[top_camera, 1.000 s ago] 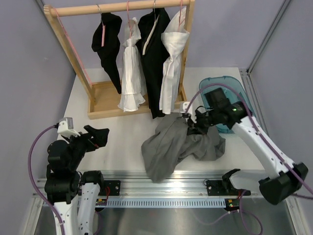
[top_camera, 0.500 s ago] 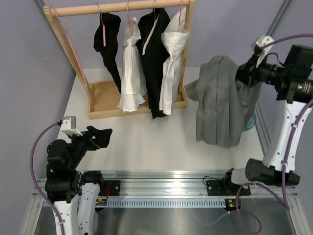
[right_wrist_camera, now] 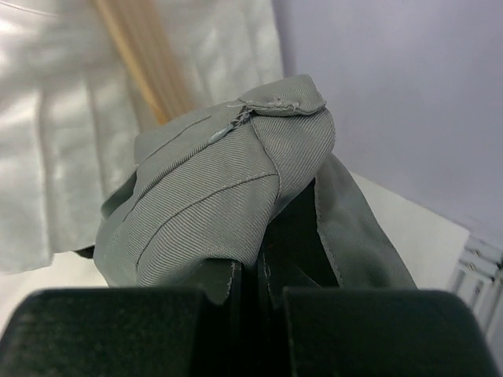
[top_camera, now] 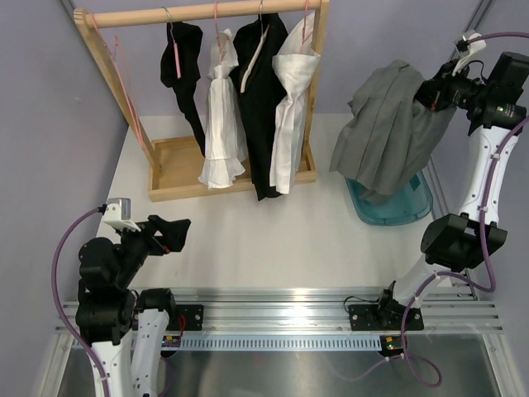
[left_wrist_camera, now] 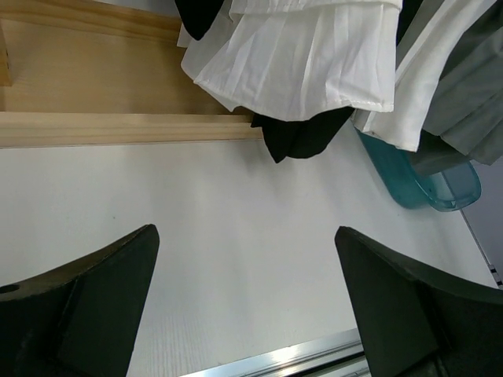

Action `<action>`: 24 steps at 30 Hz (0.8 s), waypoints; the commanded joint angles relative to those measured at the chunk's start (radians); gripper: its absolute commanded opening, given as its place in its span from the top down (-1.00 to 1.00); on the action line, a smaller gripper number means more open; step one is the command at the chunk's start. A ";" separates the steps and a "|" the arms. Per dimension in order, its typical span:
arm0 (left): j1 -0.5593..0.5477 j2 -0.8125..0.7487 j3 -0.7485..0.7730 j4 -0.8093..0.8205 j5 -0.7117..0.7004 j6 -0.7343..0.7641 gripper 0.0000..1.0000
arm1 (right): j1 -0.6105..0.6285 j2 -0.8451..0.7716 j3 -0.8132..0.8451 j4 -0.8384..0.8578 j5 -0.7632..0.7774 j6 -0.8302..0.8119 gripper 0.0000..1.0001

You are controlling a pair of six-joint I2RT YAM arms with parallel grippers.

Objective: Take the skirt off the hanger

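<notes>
Tabletop (top_camera: 248, 240): white, carrying a wooden rack (top_camera: 198, 13) at its far left, which serves as the reference for every position below.

Rack: four garments hang side by side from its rail, running left to right as a black piece (top_camera: 183, 74), a white pleated piece (top_camera: 221, 124), a second black piece (top_camera: 260, 99) and a second white piece (top_camera: 291, 107). Their lower ends hang over the rack's wooden base.

Grey skirt (top_camera: 384, 136): off the rail and well apart from the rack, to its right, held up in the air. It hangs bunched from a single gathered point. In the top view its long axis runs from that point at the upper right down to its free end at the lower left, so the free end points toward the tabletop. That end overlaps the teal tray (top_camera: 405, 211) in the view; contact cannot be determined.

Teal tray: on the tabletop to the right of the rack, near the level of its base, partly hidden by the skirt.

Right end effector (top_camera: 436, 89): raised high to the right of the rack, fingers clamped tight on a fold of the skirt, which the wrist view confirms.

Left end effector (top_camera: 173, 234): low and in front of the rack's left end, well apart from it, fingers spread fully wide with nothing between them.
</notes>
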 commanded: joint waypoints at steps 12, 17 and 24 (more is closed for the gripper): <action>0.004 0.012 0.032 -0.009 0.053 0.053 -0.98 | -0.054 -0.078 -0.439 0.088 0.436 -0.299 1.00; 0.004 0.019 0.048 -0.030 0.053 0.066 -0.98 | -0.040 -0.116 -0.585 0.257 0.655 -0.275 1.00; 0.004 0.025 0.054 -0.024 0.057 0.055 -0.98 | 0.105 -0.142 -0.746 0.335 0.749 -0.304 1.00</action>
